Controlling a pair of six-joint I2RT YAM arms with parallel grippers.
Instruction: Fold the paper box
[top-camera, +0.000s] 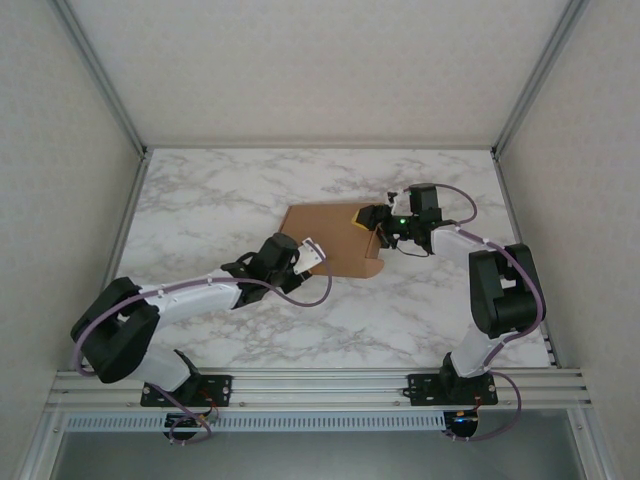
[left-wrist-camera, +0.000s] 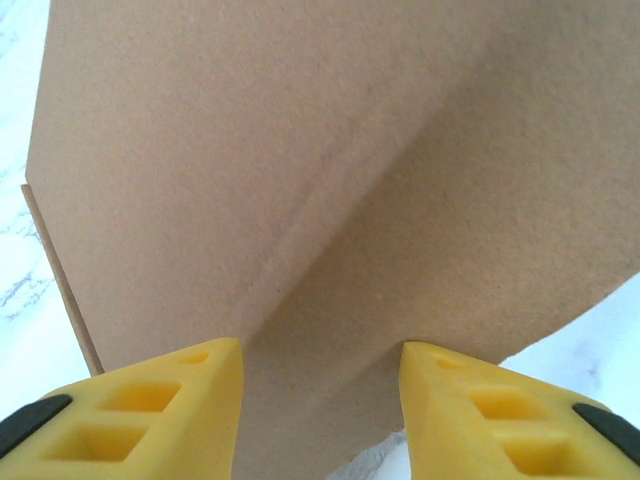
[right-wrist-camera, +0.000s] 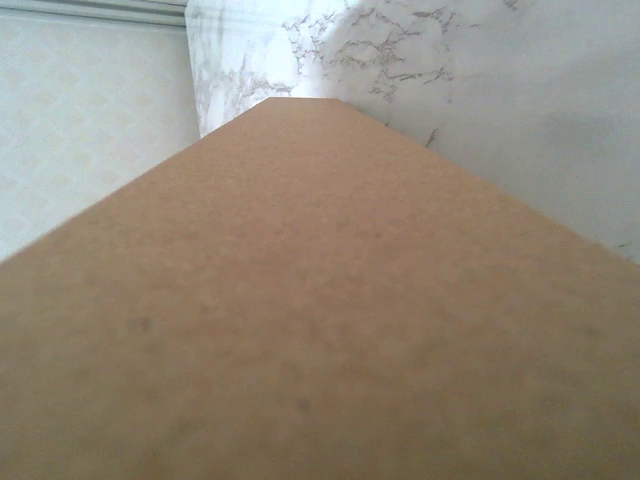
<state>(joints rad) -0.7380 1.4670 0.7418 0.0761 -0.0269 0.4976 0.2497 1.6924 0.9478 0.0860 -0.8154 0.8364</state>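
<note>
At near-left edge of the paper box: left tool jaws part-open, cardboard spans the gap, nothing visibly pinched. Right tool at box's right edge, cardboard covers its camera, jaw state can't tell. Box lies mid marble counter.

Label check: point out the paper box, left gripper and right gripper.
paper box (top-camera: 338, 235), top view, flat panel centre.
left gripper (left-wrist-camera: 320, 355), left wrist view, midway between its tips.
right gripper (top-camera: 364, 219), top view, midway between its tips.
</note>
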